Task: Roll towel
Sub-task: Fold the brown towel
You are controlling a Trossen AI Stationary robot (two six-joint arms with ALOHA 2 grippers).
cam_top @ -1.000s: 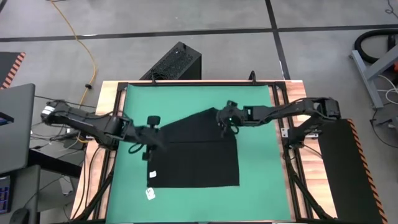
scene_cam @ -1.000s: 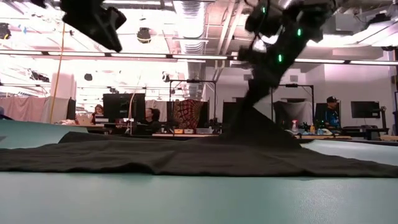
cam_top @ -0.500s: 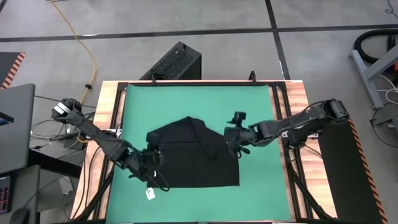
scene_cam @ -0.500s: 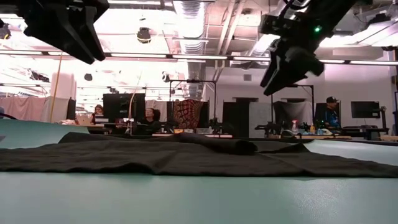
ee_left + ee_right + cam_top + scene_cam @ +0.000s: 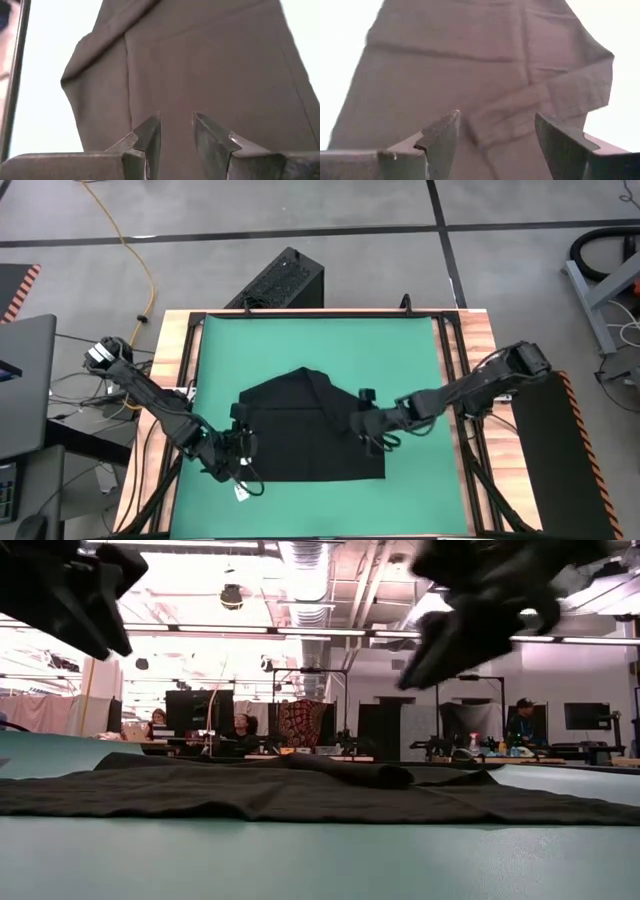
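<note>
The black towel (image 5: 310, 430) lies on the green mat (image 5: 300, 340), its far part folded over onto itself in a low ridge (image 5: 380, 775). Its white tag (image 5: 242, 492) lies off the near left corner. My left gripper (image 5: 243, 448) hovers open, with a narrow gap, above the towel's left edge; its wrist view (image 5: 176, 120) looks down on the cloth (image 5: 200, 60). My right gripper (image 5: 368, 428) hovers part open above the towel's right part, over the folded flap (image 5: 545, 95). In the low view both grippers (image 5: 75, 595) (image 5: 470, 625) are clear above the cloth.
A hard black ribbed box (image 5: 280, 280) stands on the floor beyond the table's far edge. Bare green mat lies to the far side and on both sides of the towel. People sit at desks (image 5: 240, 730) in the room behind.
My right gripper has let go of the towel's far right part, which it held lifted. That part has fallen folded over onto the rest. The gripper has then gone toward the near edge. My left gripper has gone toward the near edge.
</note>
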